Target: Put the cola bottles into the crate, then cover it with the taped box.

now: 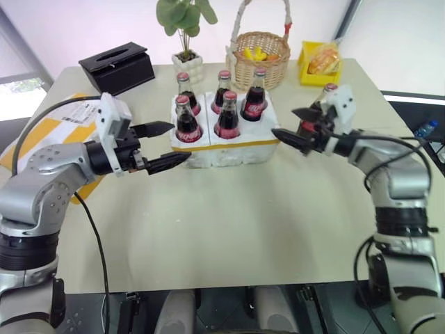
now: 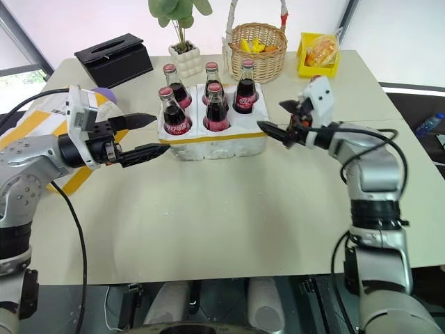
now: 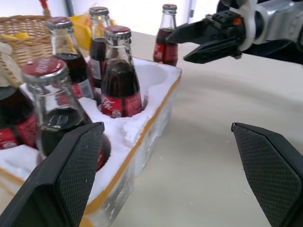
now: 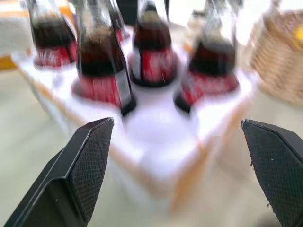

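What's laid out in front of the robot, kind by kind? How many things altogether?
cola bottles: 6 (5 in the crate, 1 standing on the table)
crate: 1
taped box: 1
wicker basket: 1
black tissue box: 1
potted plant: 1
yellow tray: 1
Total: 12

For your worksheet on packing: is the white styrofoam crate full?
Not full. White styrofoam crate holds five glass cola bottles; its front right well is empty.
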